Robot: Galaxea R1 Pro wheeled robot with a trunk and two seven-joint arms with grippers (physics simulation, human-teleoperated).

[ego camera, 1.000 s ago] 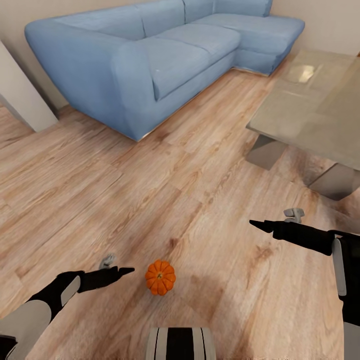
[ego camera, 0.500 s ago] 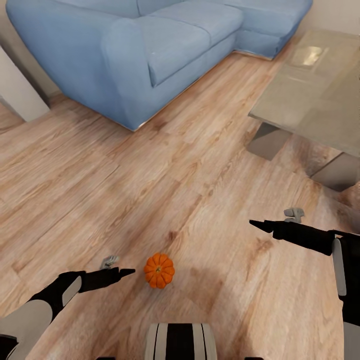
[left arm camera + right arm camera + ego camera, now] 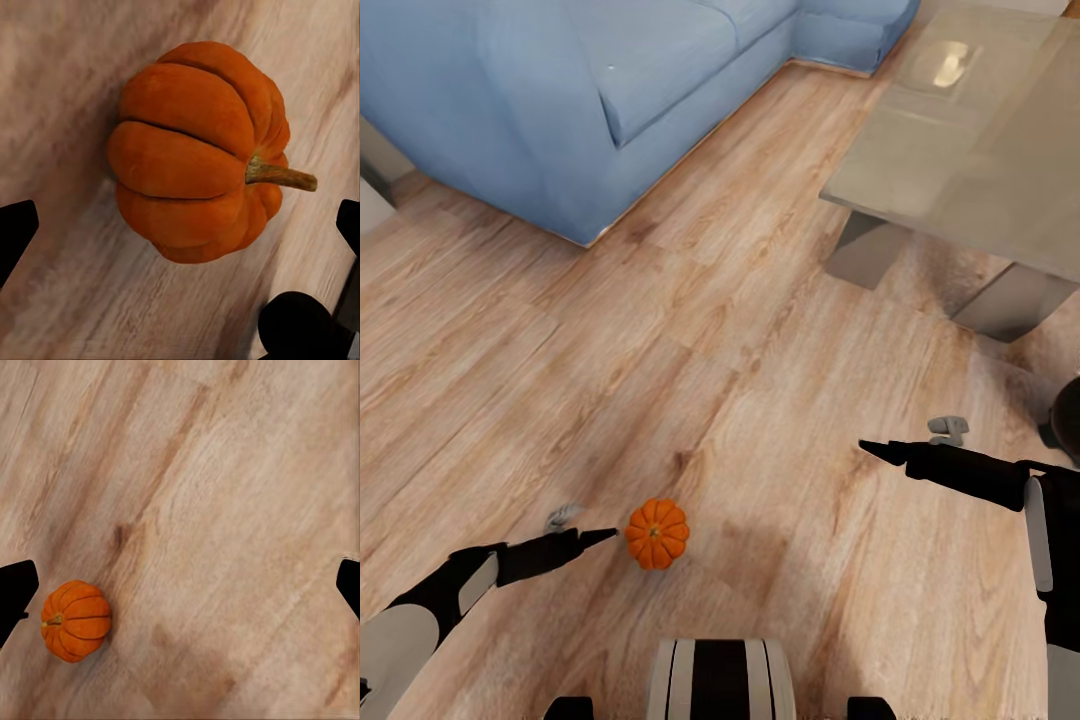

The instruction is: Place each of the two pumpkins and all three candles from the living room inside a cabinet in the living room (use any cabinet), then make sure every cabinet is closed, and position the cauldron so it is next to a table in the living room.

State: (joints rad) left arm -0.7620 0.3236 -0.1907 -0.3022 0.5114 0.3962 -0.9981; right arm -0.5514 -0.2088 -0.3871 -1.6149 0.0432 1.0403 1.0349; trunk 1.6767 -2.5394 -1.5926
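Note:
One small orange ribbed pumpkin (image 3: 656, 533) sits on the wood floor just in front of my base. My left gripper (image 3: 603, 538) is low at its left side, the tip almost touching it. In the left wrist view the pumpkin (image 3: 191, 154) fills the space between the two dark fingertips (image 3: 16, 231), which stand wide apart, so the gripper is open. My right gripper (image 3: 875, 450) hovers open above bare floor to the right; its wrist view sees the pumpkin (image 3: 75, 620) from a distance. The candles and the cabinet are out of view.
A blue sofa (image 3: 510, 110) fills the far left. A glass-topped table (image 3: 960, 150) on grey legs stands at the far right. A dark rounded shape (image 3: 1067, 420) shows at the right edge; I cannot tell what it is.
The head view has shifted forward and down, so sofa and table slid up the picture. My left arm has shifted a little to the left and its tip is closer to the pumpkin. The right arm holds still.

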